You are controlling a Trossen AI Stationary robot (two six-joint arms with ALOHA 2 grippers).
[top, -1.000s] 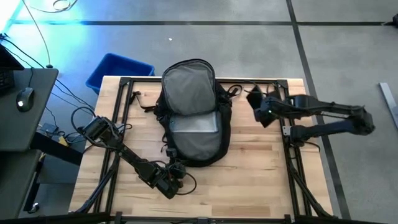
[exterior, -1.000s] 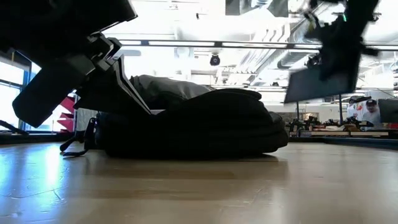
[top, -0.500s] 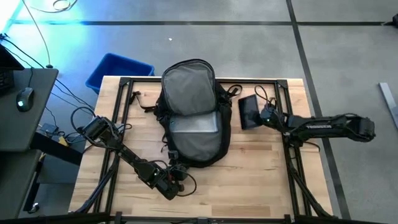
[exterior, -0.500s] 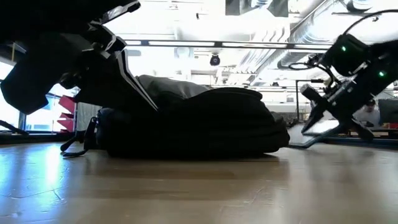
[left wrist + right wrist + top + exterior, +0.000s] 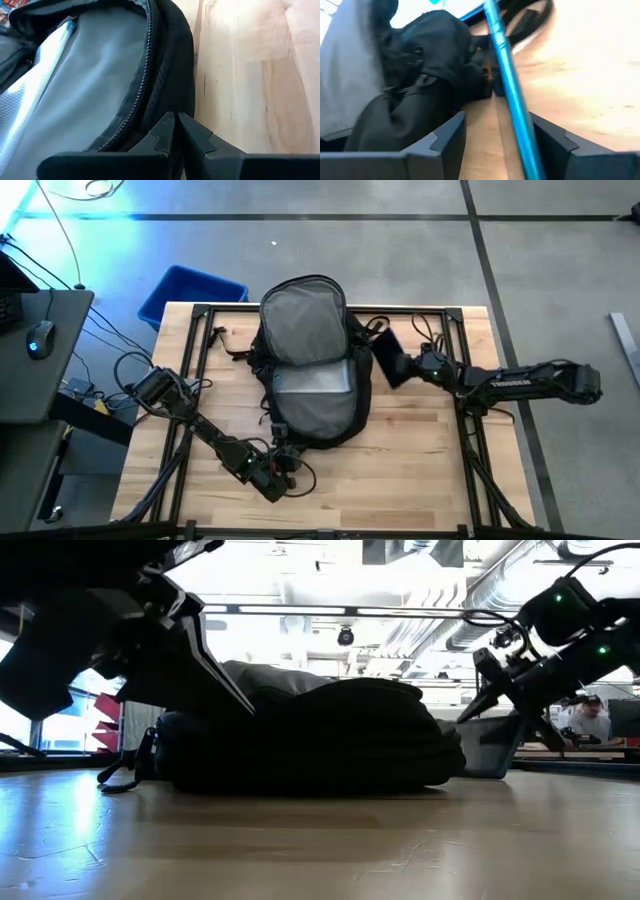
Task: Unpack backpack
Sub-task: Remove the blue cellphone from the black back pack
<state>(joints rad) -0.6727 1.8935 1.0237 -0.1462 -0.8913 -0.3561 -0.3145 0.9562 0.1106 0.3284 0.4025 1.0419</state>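
Note:
The black backpack lies flat on the table with its flap open and its grey lining showing. A clear, shiny pouch lies inside it. My left gripper is shut at the backpack's near end. My right gripper is open at the backpack's right side. Its fingers stand on either side of a thin, dark flat thing with a blue edge. That flat thing stands tilted, its lower edge on the table, close against the backpack's right side. My left gripper's shut fingertips lie against the backpack's black outer wall, just outside the zipper at its near end. They come in at a slant from the table's left side. Whether they pinch any fabric, I cannot tell. My right gripper stands astride the flat thing's blue edge, and I cannot tell whether either finger touches it.
A blue bin sits on the floor beyond the table's far left corner. Loose black straps trail from the backpack's left side, and a cable lies near the far right. Bare wood lies near and right of the backpack.
My right gripper has come down from above the table's far right and moved left toward the backpack. The dark flat thing came with it: it was lifted clear, and now it stands tilted on the table against the backpack's right side.

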